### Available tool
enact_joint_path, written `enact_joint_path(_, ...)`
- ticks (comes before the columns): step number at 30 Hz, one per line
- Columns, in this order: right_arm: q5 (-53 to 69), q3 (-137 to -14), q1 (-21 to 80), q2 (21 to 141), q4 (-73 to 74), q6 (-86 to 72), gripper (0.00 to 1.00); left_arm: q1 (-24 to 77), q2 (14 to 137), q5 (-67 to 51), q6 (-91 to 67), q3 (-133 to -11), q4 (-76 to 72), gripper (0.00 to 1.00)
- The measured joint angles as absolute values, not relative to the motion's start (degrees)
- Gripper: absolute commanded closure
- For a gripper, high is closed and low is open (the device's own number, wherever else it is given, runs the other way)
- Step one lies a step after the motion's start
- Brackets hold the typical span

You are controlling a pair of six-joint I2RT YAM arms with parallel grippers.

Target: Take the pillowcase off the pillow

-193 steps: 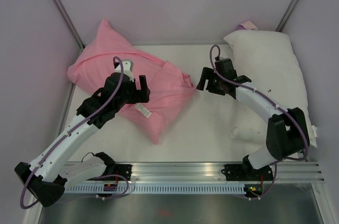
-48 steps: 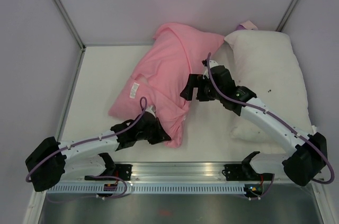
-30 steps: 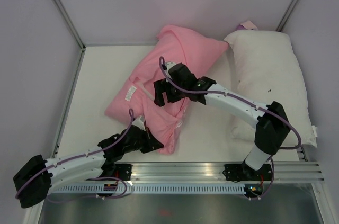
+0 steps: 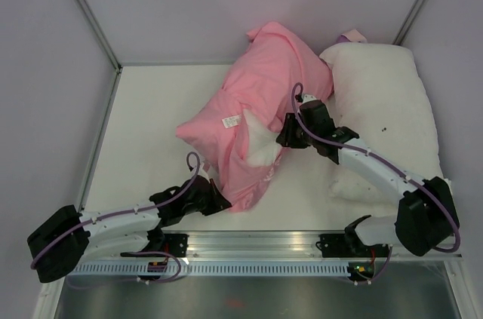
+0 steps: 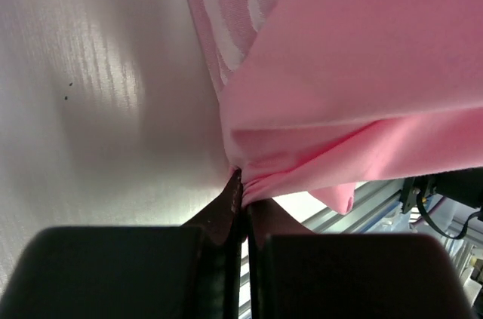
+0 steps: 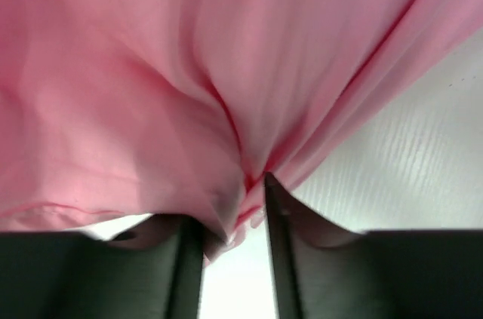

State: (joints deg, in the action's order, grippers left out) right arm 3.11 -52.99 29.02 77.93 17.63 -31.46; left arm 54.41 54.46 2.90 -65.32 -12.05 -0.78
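Where the left gripper point(image 4: 216, 197) clamps its edge at lower centre, the soft, light pillowcase point(image 4: 256, 93) bulges mid-frame; right of it, the right gripper point(image 4: 285, 136) seemingly pinches a slack fold. Hem edges should give the surest hold.

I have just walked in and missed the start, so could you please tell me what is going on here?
Two robot arms are working on a large pink fabric pillowcase on the white table. The left gripper is shut on its near edge. The right gripper has fabric bunched between its fingers at the case's right side; a firm grip is unclear. The case looks stuffed, so its pillow seems inside. A speckled plump white pillow lies alongside at the right.
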Motion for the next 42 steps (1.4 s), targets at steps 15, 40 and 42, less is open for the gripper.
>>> enact_joint_path(15,4.93,-67.13,47.33,72.86,21.37,-25.15,0.02,54.41,56.58,2.31,-65.34,-10.31,-2.68,0.98)
enact_joint_path(40,-13.78,-83.29,53.45,105.25,25.56,-27.40,0.05,54.41,50.96,1.93,-65.34,-7.79,-1.21,0.98)
enact_joint_path(42,-15.14,-83.07,53.74,107.37,23.40,-27.49,0.11,54.41,50.96,1.93,-65.34,-7.79,-0.99,0.98)
